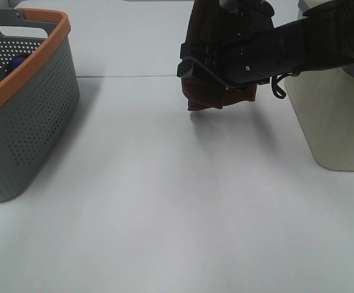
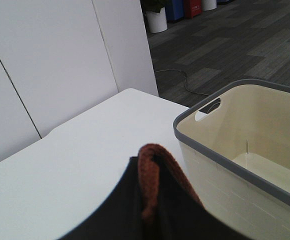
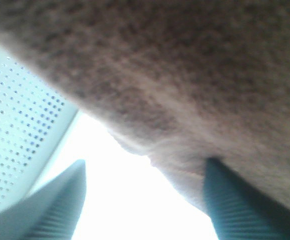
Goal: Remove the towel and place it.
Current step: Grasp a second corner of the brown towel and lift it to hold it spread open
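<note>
The dark reddish-brown towel [image 1: 209,97] hangs in the air over the back middle of the table, its lower edge just above the surface. In the left wrist view a fold of the towel [image 2: 152,165] is pinched between the dark jaws of my left gripper [image 2: 152,210], which is shut on it. In the exterior view that gripper is almost hidden at the top edge. My right gripper [image 1: 190,67] reaches in from the right across the front of the towel. Its fingers [image 3: 60,200] stand apart, and the towel [image 3: 185,75] fills the view just beyond them.
A grey perforated basket with an orange rim [image 1: 24,116] stands at the left and holds something blue; it also shows in the right wrist view [image 3: 15,140]. A cream basket with a grey rim [image 1: 335,116] stands at the right and looks empty in the left wrist view [image 2: 245,150].
</note>
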You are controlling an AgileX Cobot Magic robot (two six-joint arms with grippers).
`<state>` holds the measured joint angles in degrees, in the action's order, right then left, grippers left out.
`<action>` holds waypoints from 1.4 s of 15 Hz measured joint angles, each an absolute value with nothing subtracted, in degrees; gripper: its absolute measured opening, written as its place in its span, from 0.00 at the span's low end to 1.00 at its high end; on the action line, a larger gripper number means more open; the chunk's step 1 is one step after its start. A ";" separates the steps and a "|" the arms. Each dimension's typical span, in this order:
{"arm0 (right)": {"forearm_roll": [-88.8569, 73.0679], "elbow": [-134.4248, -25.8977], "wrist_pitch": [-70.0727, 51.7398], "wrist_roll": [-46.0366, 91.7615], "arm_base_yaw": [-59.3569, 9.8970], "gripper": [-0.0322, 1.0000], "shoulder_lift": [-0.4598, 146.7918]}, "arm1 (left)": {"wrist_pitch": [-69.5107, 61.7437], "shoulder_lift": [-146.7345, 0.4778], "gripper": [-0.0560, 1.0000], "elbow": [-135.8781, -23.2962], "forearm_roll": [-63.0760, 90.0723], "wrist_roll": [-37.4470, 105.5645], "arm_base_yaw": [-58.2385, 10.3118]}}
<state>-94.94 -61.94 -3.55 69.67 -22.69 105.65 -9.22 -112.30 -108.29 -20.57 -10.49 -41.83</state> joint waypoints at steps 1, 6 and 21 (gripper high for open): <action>-94.94 -61.94 -3.55 69.27 -22.69 0.73 105.60 | -9.22 -112.30 0.06 -108.29 -20.57 -10.49 -41.83; -96.31 -67.21 2.35 69.21 -22.69 0.76 107.03 | -9.17 -112.30 0.06 -108.29 -20.57 -10.49 -41.83; -92.07 -67.27 15.07 69.79 -22.69 0.35 108.06 | -9.17 -112.30 0.06 -108.29 -21.54 -10.49 -41.83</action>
<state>-92.07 -67.27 15.07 69.79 -22.69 108.06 -9.17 -112.30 -108.29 -21.54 -10.49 -41.83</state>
